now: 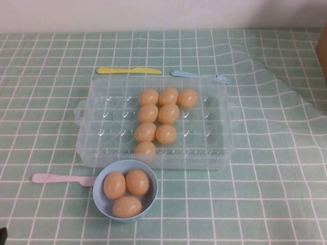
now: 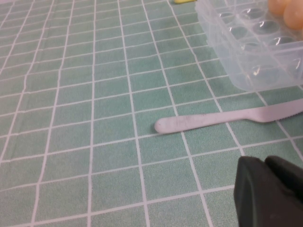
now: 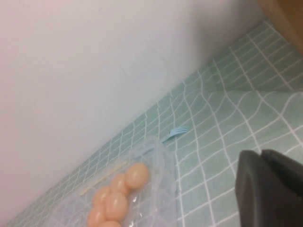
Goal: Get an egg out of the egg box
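Clear plastic egg box (image 1: 97, 148) at frame centre is seen holding eight eggs, one egg (image 1: 145, 150) nearest the blue bowl (image 1: 98, 195); left gripper (image 2: 270, 191) and right gripper (image 3: 272, 189), finger state indiscernible, are parked well apart—extraction unstarted.

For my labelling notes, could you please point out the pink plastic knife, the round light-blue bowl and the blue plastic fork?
pink plastic knife (image 1: 56, 178), high view, handle.
round light-blue bowl (image 1: 100, 203), high view, left rim.
blue plastic fork (image 1: 196, 75), high view, handle.
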